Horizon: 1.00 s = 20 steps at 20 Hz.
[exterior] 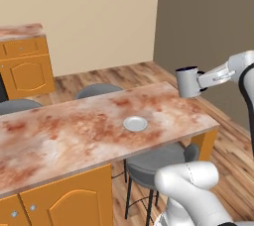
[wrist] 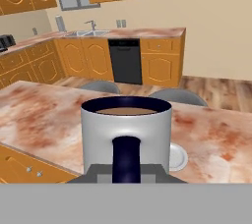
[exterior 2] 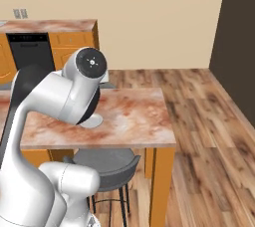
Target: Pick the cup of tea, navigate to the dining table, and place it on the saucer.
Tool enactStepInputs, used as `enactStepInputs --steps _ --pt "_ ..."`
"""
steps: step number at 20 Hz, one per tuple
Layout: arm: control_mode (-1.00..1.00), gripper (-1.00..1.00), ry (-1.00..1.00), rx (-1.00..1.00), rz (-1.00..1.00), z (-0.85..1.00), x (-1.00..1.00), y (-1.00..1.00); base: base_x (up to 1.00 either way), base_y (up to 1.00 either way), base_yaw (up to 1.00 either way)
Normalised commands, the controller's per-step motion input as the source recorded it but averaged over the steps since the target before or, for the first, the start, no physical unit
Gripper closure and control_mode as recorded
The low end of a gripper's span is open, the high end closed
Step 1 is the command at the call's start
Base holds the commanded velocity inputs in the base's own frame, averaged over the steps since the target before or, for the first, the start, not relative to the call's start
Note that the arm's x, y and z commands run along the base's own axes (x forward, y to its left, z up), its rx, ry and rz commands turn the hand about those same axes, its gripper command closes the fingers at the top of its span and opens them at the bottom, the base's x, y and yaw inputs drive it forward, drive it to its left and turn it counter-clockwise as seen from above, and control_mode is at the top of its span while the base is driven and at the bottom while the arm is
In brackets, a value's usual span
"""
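The cup of tea [exterior: 188,82] is being held upright in the air by the gripper [exterior: 201,81], above the far right end of the dining table [exterior: 74,126]. The fingers are being kept nearly shut on the cup's side handle, as is being shown in the hand view, where the dark handle [wrist: 126,155] is being presented directly in front of the camera. Brown liquid is being seen inside the cup of tea [wrist: 126,137], close beneath the dark rim.

The saucer [exterior: 135,123] is being observed lying flat on the marbled top, towards the near edge, to the left of the cup and below it in the left base view. The cup is not touching the saucer; the two are clearly apart. In the hand view part of the saucer [wrist: 177,156] is being seen just right of the cup, partly hidden behind it.

Grey stools [exterior: 158,161] are being noted tucked beside the table, one at the near side and two at the far side. In the right base view the table's left part is being largely masked by the arm. A wall counter with a black appliance [wrist: 125,61] is being recorded in the background of the hand view.
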Motion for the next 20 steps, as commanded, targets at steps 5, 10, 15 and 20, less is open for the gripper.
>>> enactStepInputs --steps 5,10,15,20 --pt "1.0 1.0 0.0 0.0 0.0 0.0 0.0 0.0 0.0 0.0 0.0" --pt "1.0 1.0 0.0 0.0 0.0 0.0 0.0 0.0 0.0 0.0 0.0" --pt "1.0 1.0 0.0 0.0 0.0 0.0 0.0 0.0 0.03 0.0 0.01" --pt "-1.0 1.0 0.0 0.0 0.04 -0.09 0.07 -0.05 0.02 0.0 0.02"
